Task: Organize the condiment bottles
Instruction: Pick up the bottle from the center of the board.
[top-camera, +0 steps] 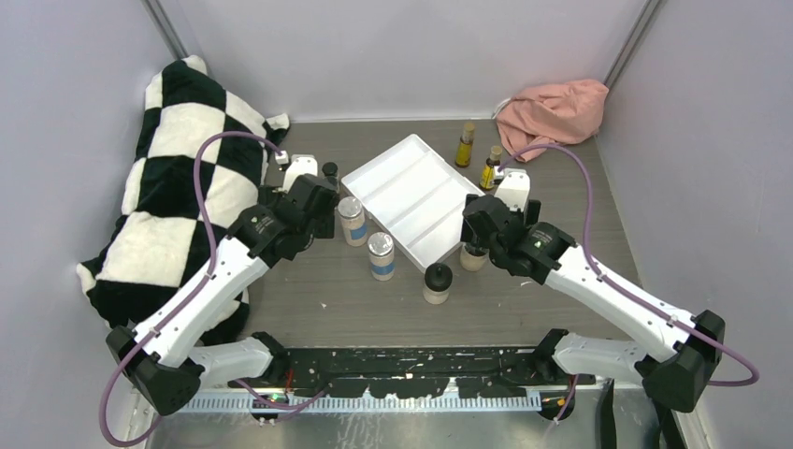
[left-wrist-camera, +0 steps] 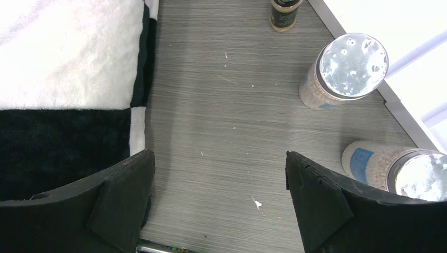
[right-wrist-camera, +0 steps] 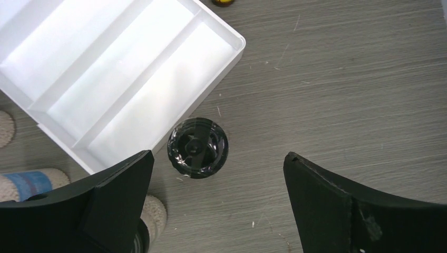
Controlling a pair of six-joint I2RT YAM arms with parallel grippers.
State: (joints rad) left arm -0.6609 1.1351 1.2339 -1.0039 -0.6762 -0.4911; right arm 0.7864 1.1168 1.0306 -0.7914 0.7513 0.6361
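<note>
Two silver-lidded blue-labelled jars [top-camera: 352, 220] [top-camera: 381, 255] stand left of the white tray [top-camera: 411, 168]. They also show in the left wrist view [left-wrist-camera: 352, 66] [left-wrist-camera: 416, 176]. One tan black-capped jar [top-camera: 437, 282] stands in front of the tray. The other [right-wrist-camera: 197, 146] is by the tray's near corner, just ahead of my open, empty right gripper [right-wrist-camera: 219, 174] [top-camera: 479, 234]. Two slim amber bottles [top-camera: 465, 145] [top-camera: 490, 168] stand behind the tray. One tiny dark bottle [top-camera: 329, 171] [left-wrist-camera: 284, 13] shows; the other is hidden. My left gripper [left-wrist-camera: 220, 176] [top-camera: 313, 217] is open and empty over bare table, left of the jars.
A black-and-white checkered blanket [top-camera: 178, 187] lies along the left side, close to my left gripper. A pink cloth [top-camera: 554, 108] is bunched in the back right corner. The tray has four long compartments with nothing in them. Walls close in the table on three sides.
</note>
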